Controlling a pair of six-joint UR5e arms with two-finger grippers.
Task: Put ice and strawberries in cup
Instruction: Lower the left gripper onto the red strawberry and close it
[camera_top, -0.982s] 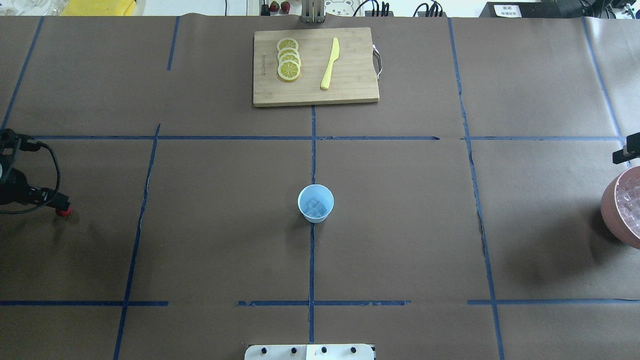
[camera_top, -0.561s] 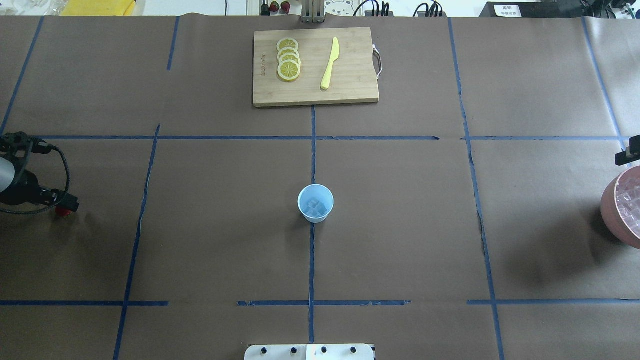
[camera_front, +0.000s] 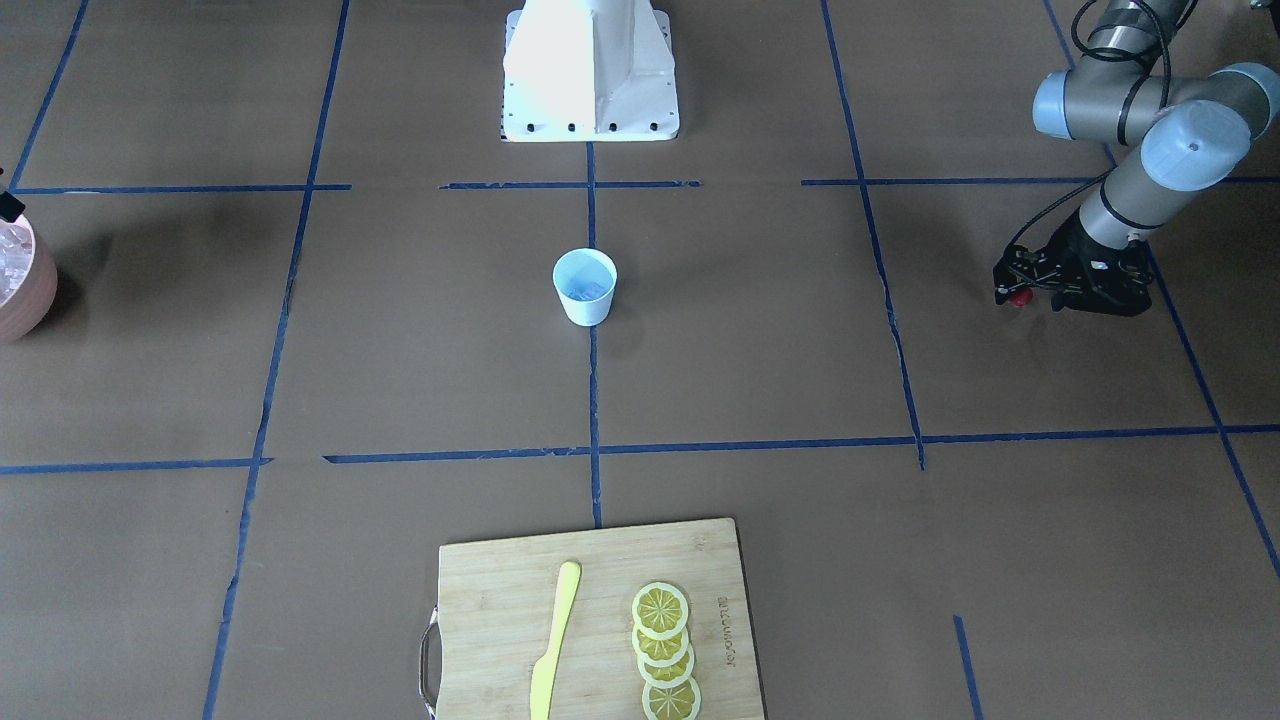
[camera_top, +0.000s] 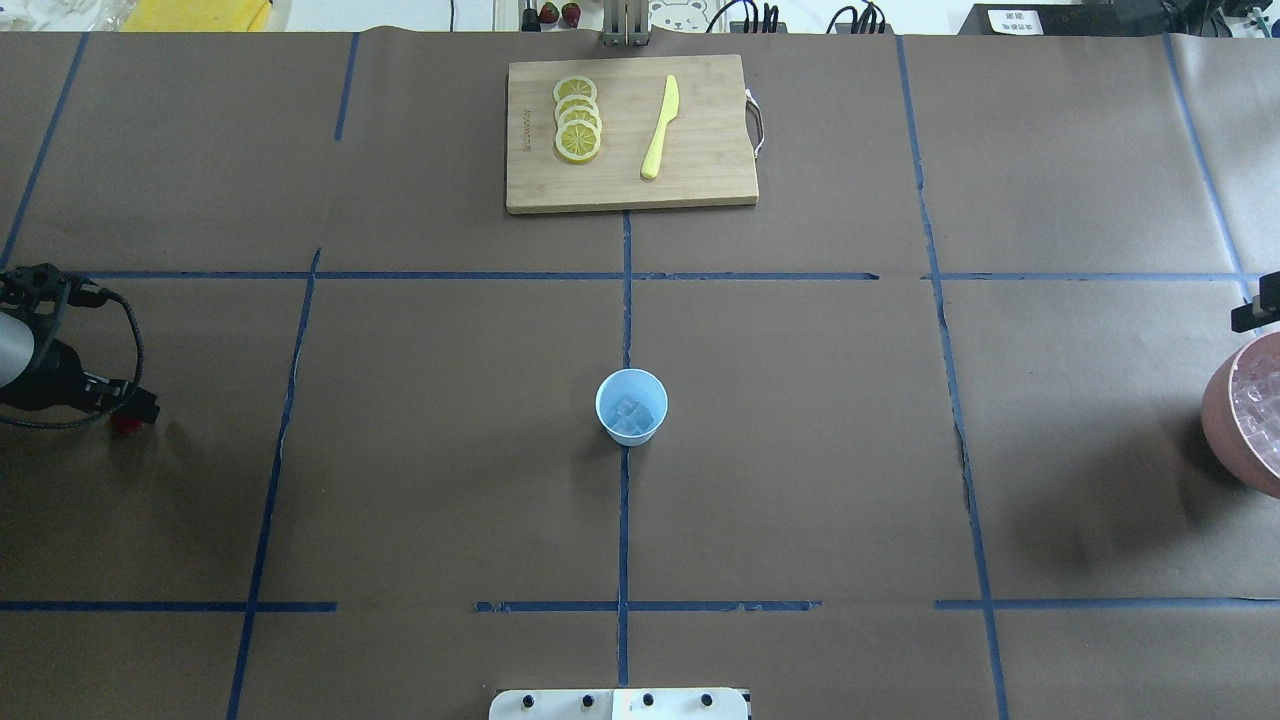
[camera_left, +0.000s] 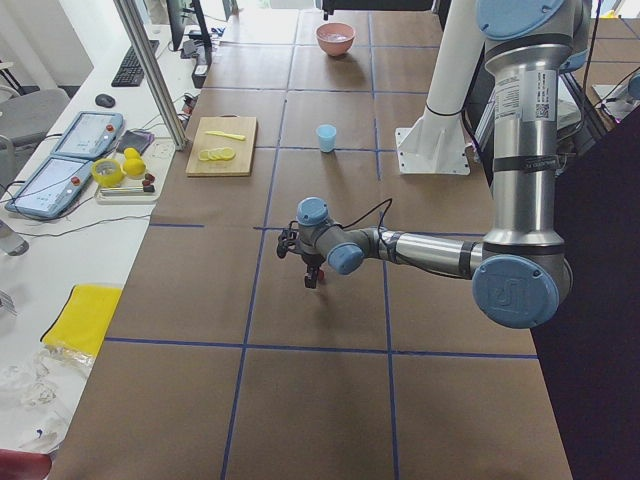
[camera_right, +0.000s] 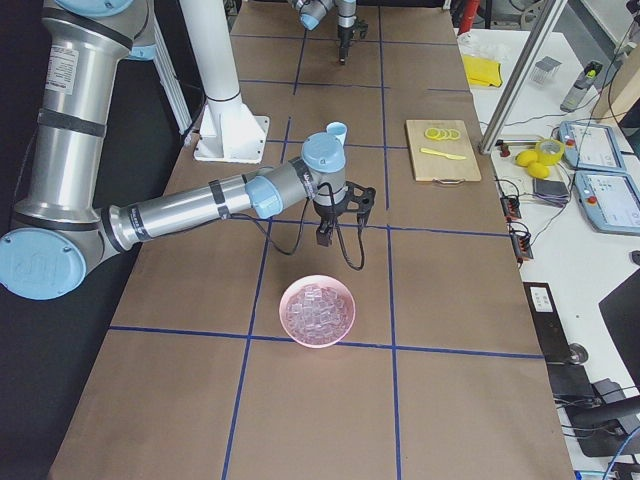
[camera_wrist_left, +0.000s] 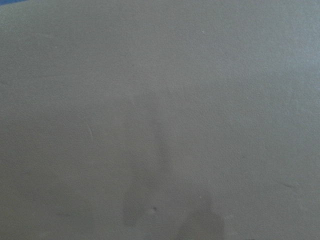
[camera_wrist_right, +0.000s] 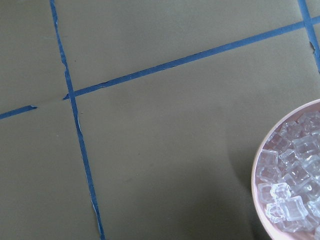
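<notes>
Wide table (camera_top: 800, 450) under brown paper, gridded in blue tape; beside it, a white bench (camera_left: 60, 250) with tablets (camera_left: 85, 135) and a yellow cloth (camera_left: 80, 315). Far middle: wooden cutting board (camera_top: 700, 180) with yellow knife (camera_top: 660, 128) and lemon slices (camera_top: 578, 120). At the robot's right edge, a pink bowl (camera_right: 283, 312) heaped with clear cubes (camera_wrist_right: 292, 185). Dead centre on a tape line, upright, the cup (camera_front: 585, 308), ice (camera_top: 630, 412) already inside. Right tool (camera_right: 324, 238) hanging near the bowl, apart from it; cannot tell if released or clenched. Left tool (camera_front: 1014, 290) low at the robot's left edge, tips right at the strawberry (camera_front: 1019, 298), well apart from the cup; cannot tell whether grasping it or loose around it. Compared with a second ago: left tool nudged slightly toward the centre, strawberry roughly in the same spot, cup and cutting board unmoved.
</notes>
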